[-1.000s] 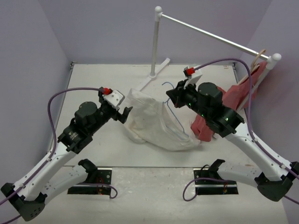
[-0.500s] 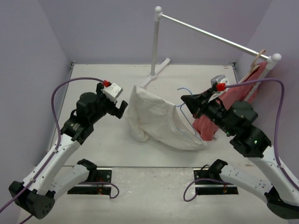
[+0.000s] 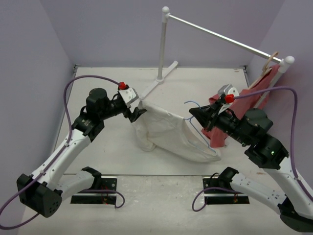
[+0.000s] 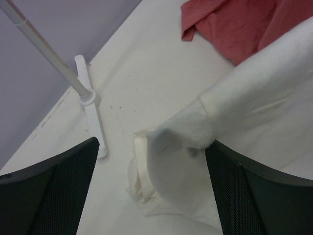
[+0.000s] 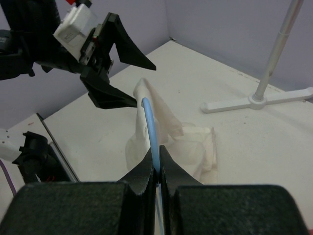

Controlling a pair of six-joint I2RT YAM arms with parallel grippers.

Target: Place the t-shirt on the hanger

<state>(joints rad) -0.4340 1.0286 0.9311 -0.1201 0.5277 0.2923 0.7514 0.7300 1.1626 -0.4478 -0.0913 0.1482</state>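
Grips the hanger (image 5: 150,125) by its thin blue wire in the right tool (image 3: 194,113), pinched together, above the middle of the worktop (image 3: 107,161), far end of the wire at the raised edge of the white t-shirt (image 3: 168,132). Spreads the left tool (image 3: 138,111) wide apart around the t-shirt's lifted left corner. Has a red garment (image 3: 215,133) heaped just right of the t-shirt.

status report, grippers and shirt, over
Left gripper open, astride t-shirt edge. Right gripper shut on hanger, hanger partly in the t-shirt. Red garment beside, not blocking.
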